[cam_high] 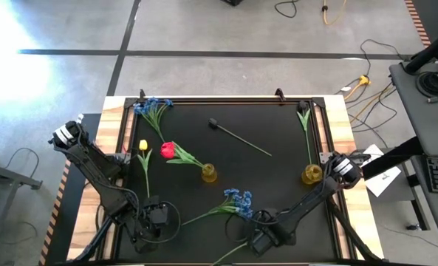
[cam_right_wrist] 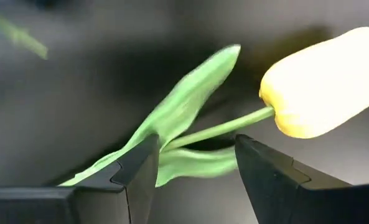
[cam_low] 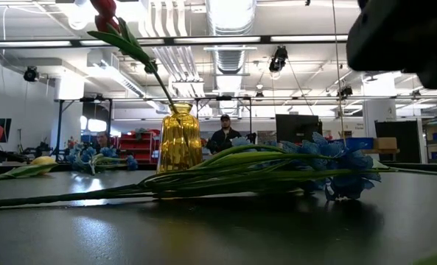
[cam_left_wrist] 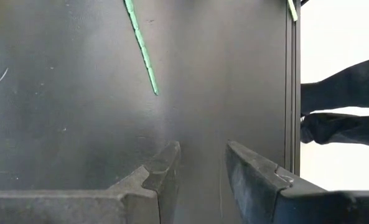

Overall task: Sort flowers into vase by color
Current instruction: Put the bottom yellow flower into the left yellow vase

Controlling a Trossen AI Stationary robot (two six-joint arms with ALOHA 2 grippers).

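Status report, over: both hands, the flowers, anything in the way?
Left hand open, empty. Right hand open astride stem of yellow tulip, not closed. Blue spray lies close beside it.

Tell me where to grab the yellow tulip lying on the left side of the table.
Take the yellow tulip by its bare lower stem, below the leaf. Come straight down with the fingers set across it. It lies flat, with the thin stem running toward the open left gripper, so that end is probably nearest. The head looks too soft to pinch.
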